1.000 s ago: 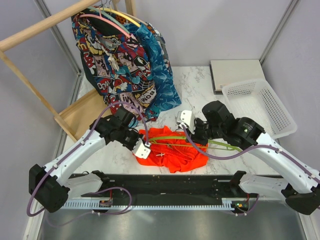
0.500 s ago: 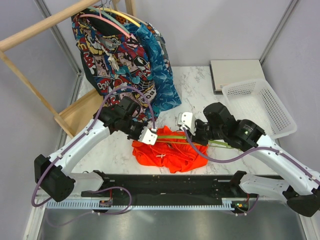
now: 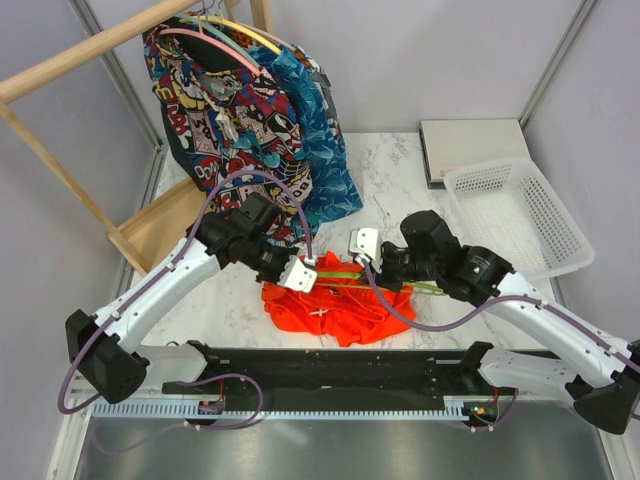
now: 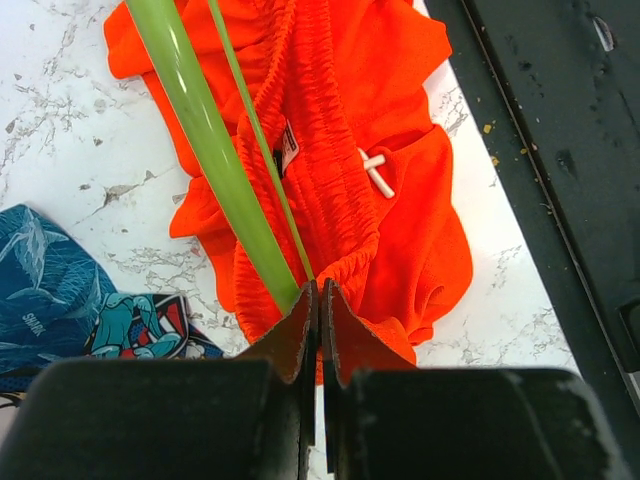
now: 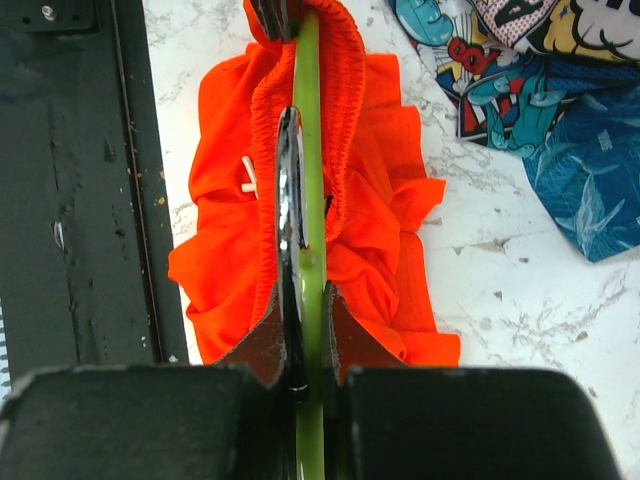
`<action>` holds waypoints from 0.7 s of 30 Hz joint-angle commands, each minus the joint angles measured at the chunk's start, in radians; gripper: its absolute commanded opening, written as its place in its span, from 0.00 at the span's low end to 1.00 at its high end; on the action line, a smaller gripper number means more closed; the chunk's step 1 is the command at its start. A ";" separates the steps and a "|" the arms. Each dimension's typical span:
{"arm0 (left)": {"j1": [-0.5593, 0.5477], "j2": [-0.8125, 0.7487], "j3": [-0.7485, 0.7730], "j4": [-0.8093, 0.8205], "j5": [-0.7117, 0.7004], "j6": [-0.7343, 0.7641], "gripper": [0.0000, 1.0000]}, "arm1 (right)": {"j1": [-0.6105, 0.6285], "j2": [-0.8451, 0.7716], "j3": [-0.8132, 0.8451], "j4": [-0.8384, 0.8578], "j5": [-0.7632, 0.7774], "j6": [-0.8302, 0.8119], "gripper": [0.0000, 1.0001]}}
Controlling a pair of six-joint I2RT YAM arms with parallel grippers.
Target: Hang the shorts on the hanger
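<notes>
My left gripper (image 4: pixel 318 300) has its fingers pressed together, pinching an edge of the orange shorts (image 3: pixel 340 308). My right gripper (image 5: pixel 303 300) is clamped on the lime-green hanger (image 5: pixel 310 150), beside its metal hook (image 5: pixel 288 180). The hanger's bar lies along the bunched elastic waistband. The shorts sit crumpled on the marble bench (image 3: pixel 400 170), at the middle of its near edge, between my 2 arms. A white basket (image 3: pixel 520 210) sits at the right edge.

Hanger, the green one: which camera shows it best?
Right wrist: the hanger runs up the middle over the shorts, metal hook alongside. Left wrist shows two green bars meeting the left claw; the top view, thin slivers.
</notes>
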 commanded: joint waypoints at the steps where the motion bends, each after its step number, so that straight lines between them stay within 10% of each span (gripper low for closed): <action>1: -0.021 -0.038 0.064 0.007 0.084 -0.030 0.02 | 0.001 -0.028 -0.033 0.197 -0.115 0.003 0.00; 21: -0.094 -0.155 -0.047 0.093 0.061 0.086 0.03 | -0.044 -0.001 -0.089 0.201 -0.385 -0.117 0.00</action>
